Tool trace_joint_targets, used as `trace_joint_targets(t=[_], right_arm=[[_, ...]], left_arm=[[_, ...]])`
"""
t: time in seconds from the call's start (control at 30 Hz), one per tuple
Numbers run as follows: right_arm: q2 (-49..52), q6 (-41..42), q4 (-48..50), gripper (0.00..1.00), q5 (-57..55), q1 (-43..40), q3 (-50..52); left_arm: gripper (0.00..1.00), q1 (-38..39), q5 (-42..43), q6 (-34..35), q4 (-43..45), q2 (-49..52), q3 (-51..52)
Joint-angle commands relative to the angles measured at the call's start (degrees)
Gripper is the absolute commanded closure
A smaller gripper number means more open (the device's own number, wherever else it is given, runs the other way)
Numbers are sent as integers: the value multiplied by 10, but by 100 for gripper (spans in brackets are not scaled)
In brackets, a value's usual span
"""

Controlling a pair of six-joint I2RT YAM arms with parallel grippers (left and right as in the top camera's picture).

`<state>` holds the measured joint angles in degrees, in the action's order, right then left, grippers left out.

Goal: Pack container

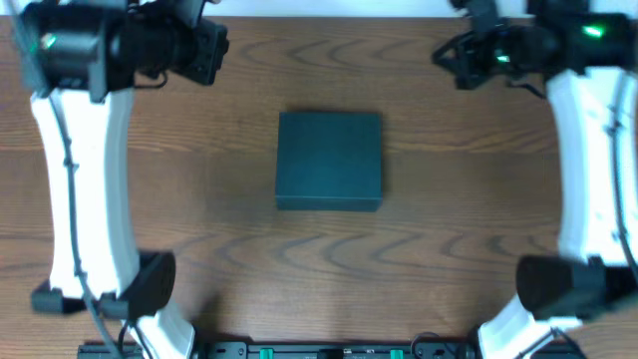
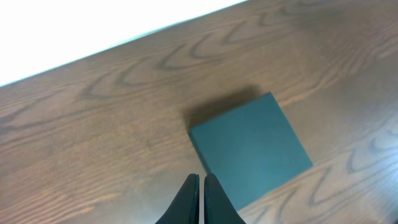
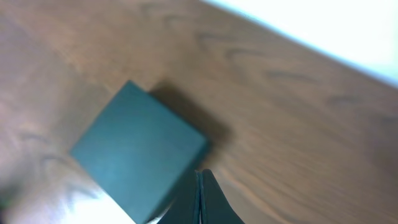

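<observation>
Lying centred on the worktop (image 1: 199, 229), the container (image 1: 329, 160) is found equally far from the left gripper (image 2: 201, 182) and the right gripper (image 3: 200, 177), each pinched together on nothing.

No writing, label, brand, number or sign can be read in any of the three views. The container (image 1: 329, 160) shows a plain dark teal face, and the table (image 1: 459, 209) around it shows only wood grain.
</observation>
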<state>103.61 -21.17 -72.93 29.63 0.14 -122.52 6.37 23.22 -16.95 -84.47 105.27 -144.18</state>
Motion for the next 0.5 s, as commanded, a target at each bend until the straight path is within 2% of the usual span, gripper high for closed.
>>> trace_joint_targets(t=[0.0,0.1,0.33,0.47], right_arm=[[-69,-17,-13,98,-35,-47,9],[-126,-19,-9,98,0,-78,75],[-317,-27,84,98,19,-86,351],[-445,-15,104,98,19,-79,484]], left_arm=[[94,-5,-14,-14,17,-50,89],[94,-5,-14,-22,63,-124,200],[94,-4,-35,-21,219,-365,501],[94,18,-79,14,295,-529,663]])
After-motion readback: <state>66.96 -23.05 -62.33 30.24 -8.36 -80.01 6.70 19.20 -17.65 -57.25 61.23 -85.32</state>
